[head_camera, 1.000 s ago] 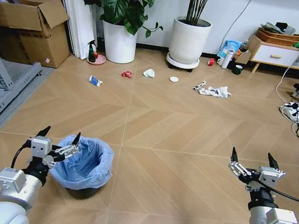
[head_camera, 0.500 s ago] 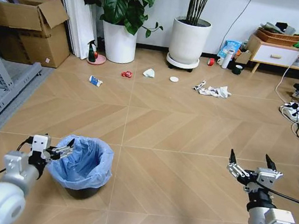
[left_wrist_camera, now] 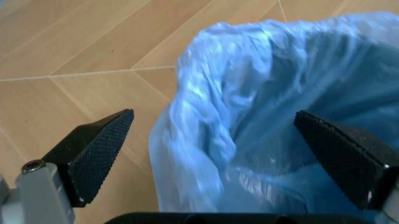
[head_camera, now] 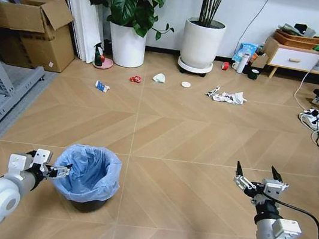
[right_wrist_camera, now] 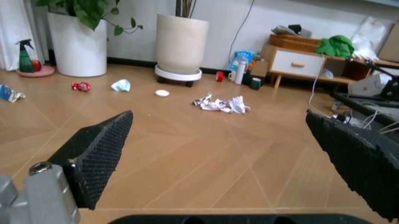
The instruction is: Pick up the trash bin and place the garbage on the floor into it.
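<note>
Bin [head_camera: 88,173] near me, front-left on floor [head_camera: 179,147], my left gripper [head_camera: 57,171] just left of its rim. Garbage [head_camera: 227,96] far ahead w/ plant pots [head_camera: 201,42] behind. My right gripper [head_camera: 255,177] front-right.

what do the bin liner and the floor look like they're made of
The trash bin liner looks like thin, translucent light-blue plastic film: crinkled, slightly glossy, folded over the rim. The left tool straddles that rim, open. The floor looks like light-brown wood or wood-look laminate, satin-finished, with chevron plank seams.

trash bin [left_wrist_camera: 262,140] cut off, liner blurred
</note>
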Controlling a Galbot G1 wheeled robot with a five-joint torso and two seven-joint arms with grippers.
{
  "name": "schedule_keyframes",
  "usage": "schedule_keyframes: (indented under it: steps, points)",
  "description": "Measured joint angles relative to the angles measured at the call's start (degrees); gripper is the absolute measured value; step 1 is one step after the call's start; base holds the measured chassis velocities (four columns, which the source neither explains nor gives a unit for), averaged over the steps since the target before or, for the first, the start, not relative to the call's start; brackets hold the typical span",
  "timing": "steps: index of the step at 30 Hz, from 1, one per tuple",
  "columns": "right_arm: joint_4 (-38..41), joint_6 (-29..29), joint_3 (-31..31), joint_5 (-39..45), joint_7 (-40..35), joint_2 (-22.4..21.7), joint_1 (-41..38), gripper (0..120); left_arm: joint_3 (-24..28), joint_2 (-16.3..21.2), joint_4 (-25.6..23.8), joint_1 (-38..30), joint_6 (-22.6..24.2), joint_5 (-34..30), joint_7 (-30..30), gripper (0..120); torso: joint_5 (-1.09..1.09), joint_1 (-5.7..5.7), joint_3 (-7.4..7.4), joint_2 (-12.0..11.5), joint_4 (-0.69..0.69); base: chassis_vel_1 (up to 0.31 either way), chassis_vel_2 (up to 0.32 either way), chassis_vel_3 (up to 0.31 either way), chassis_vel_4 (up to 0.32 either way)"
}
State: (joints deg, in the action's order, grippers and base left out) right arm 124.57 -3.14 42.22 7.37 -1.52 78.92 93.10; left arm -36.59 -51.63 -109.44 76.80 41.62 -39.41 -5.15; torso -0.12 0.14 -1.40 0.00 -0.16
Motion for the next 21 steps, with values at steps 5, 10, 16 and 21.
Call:
schedule_keyframes:
  steps: [5, 10, 16, 21]
  points:
    - [-0.58, 0.00, -0.51, -0.24, 0.00, 0.25, -0.01, 100, 1.66, 0.59, 4.91, -4.41, 0.65, -0.05, 1.63, 100, 0.01, 0.00, 0.00, 0.00, -0.01, 0.000, 0.000, 0.000, 0.000]
    - [-1.12, -0.01, -0.67, -0.29, 0.00, 0.48, -0.18, 100, 3.32, 1.37, 8.85, -6.43, 0.77, 0.00, 3.34, 100, 0.01, 0.00, 0.00, 0.00, 0.02, 0.000, 0.000, 0.000, 0.000]
    - [-1.46, -0.01, -0.94, -0.48, 0.01, 0.95, -0.40, 100, 5.44, 1.37, 11.82, -8.63, 0.76, 0.01, 4.60, 100, 0.02, 0.00, 0.00, 0.00, 0.01, 0.000, 0.000, 0.000, 0.000]
    - [-1.55, 0.16, -0.72, -0.64, 0.00, 1.10, -0.21, 100, 7.16, 0.68, 14.23, -10.61, 0.70, 0.41, 5.15, 88, -0.01, 0.00, 0.00, 0.00, 0.00, 0.000, 0.000, 0.000, 0.000]
